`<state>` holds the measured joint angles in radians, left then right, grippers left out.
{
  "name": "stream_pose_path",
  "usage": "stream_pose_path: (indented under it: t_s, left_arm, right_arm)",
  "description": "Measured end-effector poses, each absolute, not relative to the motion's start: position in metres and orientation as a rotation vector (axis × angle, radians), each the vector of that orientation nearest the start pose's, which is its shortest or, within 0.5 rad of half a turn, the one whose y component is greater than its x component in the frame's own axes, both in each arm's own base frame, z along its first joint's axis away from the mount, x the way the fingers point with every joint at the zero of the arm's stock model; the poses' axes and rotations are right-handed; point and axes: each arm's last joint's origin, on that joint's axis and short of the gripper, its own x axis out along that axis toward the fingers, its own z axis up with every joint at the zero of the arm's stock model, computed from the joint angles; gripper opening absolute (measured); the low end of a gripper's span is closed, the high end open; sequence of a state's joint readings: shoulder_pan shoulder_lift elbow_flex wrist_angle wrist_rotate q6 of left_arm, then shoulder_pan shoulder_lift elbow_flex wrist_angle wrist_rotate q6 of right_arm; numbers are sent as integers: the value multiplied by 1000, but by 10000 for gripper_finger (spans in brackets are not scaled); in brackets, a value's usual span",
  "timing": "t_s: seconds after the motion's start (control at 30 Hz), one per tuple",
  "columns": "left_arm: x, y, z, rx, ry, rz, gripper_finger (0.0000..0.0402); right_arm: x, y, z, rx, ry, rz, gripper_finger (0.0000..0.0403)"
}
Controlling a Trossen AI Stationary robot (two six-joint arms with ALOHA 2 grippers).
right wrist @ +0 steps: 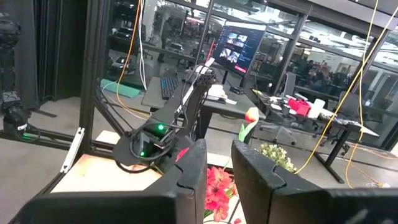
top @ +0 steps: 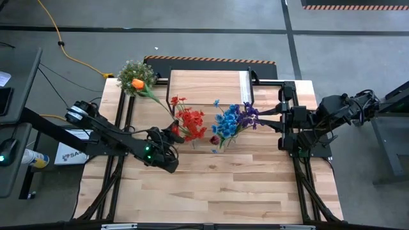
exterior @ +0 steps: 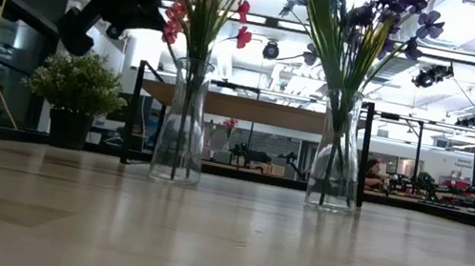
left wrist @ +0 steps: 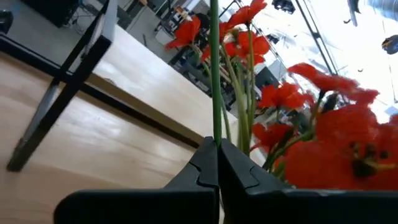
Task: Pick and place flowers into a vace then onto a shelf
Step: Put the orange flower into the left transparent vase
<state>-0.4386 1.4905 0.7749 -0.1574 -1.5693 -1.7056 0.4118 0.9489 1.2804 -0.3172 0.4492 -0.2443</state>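
Note:
Two clear glass vases stand on the plank table. One vase (exterior: 181,133) holds red flowers (top: 190,121); the other vase (exterior: 337,164) holds blue and purple flowers (top: 233,118). My left gripper (top: 176,130) is beside the red bunch, shut on the stalk of an orange-bloomed flower (top: 137,83). That bloom hangs over the potted plant (top: 133,75). My right gripper (top: 271,120) waits high up to the right of the blue bunch, open with nothing between its fingers (right wrist: 193,168). The shelf (top: 211,86) stands behind the vases. My left gripper pinches the orange flower's thin green stalk (left wrist: 216,127) between its two fingertips, which point level. From them the stalk runs slanting toward the table's far left, up to the bloom. The flower is lifted clear of the table; its lower end is hidden by the gripper.
The bushy potted plant (exterior: 78,92) stands at the table's far left corner. The shelf's black legs (exterior: 134,111) rise behind the vases. The near half of the plank table (top: 211,191) is bare wood. A yellow cable (top: 70,57) runs across the floor beyond the table.

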Motion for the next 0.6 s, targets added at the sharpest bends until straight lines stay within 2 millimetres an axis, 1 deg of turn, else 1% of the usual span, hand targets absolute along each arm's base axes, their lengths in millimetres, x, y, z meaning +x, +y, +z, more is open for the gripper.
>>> stream_pose_path:
  t_s: [0.2,0.43,0.6]
  left_arm:
    - [263,-91,207,-735,-467,1065,30]
    - [267,-93,216,-704,-447,1070,30]
    - [269,-94,219,-695,-442,1071,29]
  right_arm:
    - [163,57,456,-242,-8,-39,67]
    - [163,57,456,-265,-8,-39,67]
    - [163,57,456,-265,-8,-39,67]
